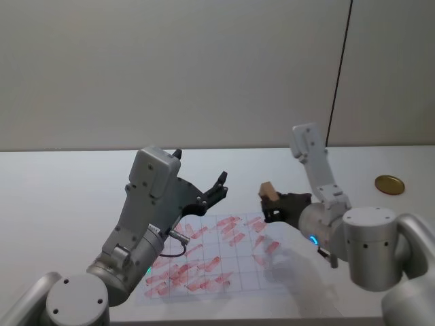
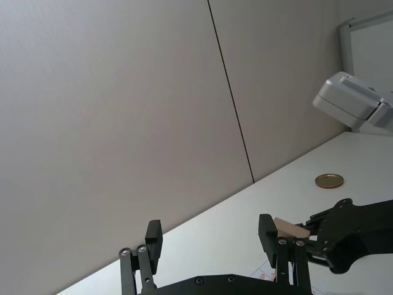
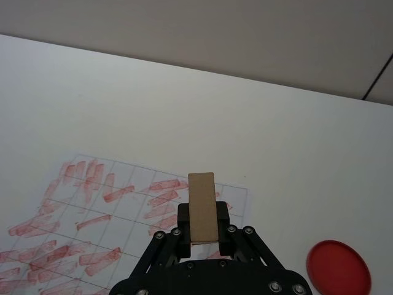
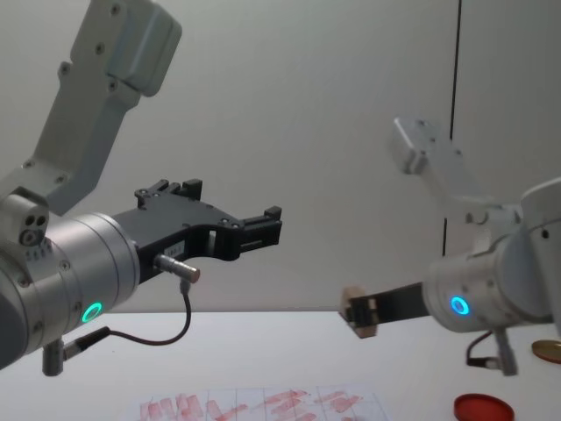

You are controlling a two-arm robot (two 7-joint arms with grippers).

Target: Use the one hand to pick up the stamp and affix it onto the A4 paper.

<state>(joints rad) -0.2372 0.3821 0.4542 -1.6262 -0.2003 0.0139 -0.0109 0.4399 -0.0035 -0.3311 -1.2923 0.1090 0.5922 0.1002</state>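
Head view puts the right claw, clamped on the stamp, in the air at the A4 paper's 1 o'clock corner (left claw gaping, idle), and carrying the stamp away to the right comes next.

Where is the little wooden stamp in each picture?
Head view: the stamp is right of centre, held in the right tool above the A4 paper.
Left wrist view: low on the right, just behind a finger of the left tool.
Right wrist view: centre, standing up between the fingers.
Chest view: right of centre, above the table.
Shared landmark: the A4 paper's red marks, seen in all four views.
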